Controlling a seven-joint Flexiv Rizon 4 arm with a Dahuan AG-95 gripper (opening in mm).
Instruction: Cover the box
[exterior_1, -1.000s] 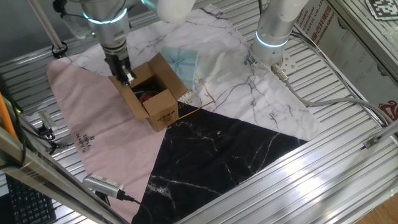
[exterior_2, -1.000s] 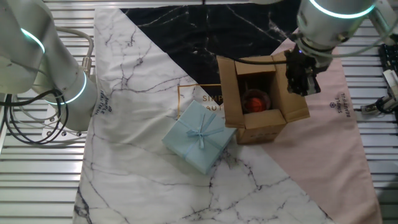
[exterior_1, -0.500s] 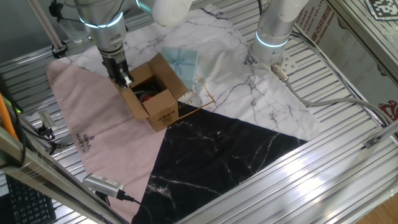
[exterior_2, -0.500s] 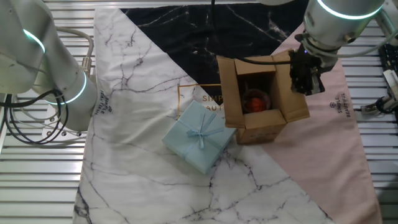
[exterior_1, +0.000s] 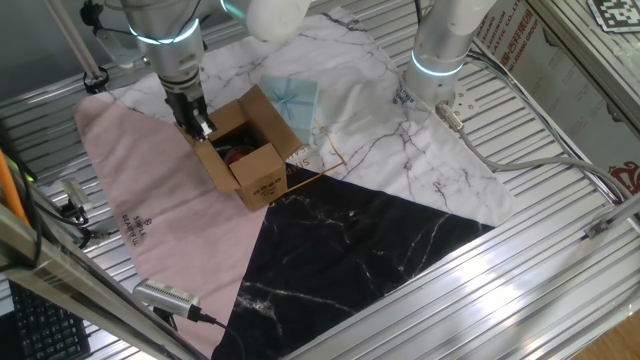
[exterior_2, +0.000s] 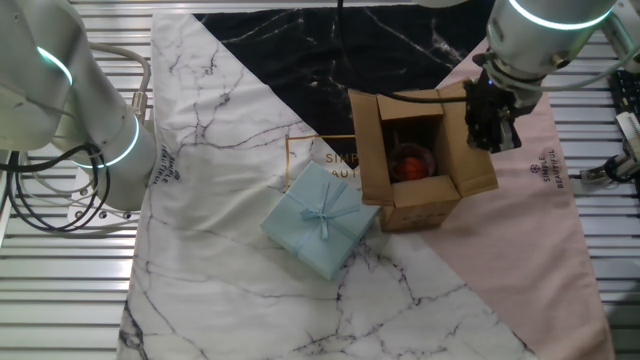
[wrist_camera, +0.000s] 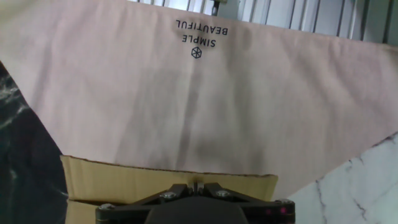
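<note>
The box (exterior_1: 247, 152) is a small brown carton that stands on the mat with its top flaps spread open. In the other fixed view the box (exterior_2: 415, 160) shows a red and dark object (exterior_2: 408, 163) inside. My gripper (exterior_1: 203, 127) hangs over the outer flap on the pink side of the box (exterior_2: 492, 135). In the hand view its fingers (wrist_camera: 196, 185) are pressed together with nothing seen between them, right above the flat cardboard flap (wrist_camera: 124, 177).
A pale blue gift-like packet (exterior_2: 320, 220) lies next to the box on the white marble part of the mat (exterior_1: 400, 140). A second robot arm (exterior_1: 440, 50) stands at the mat's far edge. Pink mat (wrist_camera: 205, 106) lies beyond the flap. Cables and a tool (exterior_1: 165, 295) lie at the table rim.
My gripper has shifted slightly outward from the box opening toward the flap's outer edge, mostly between the oldest frame and half a second ago. The box and packet have not moved.
</note>
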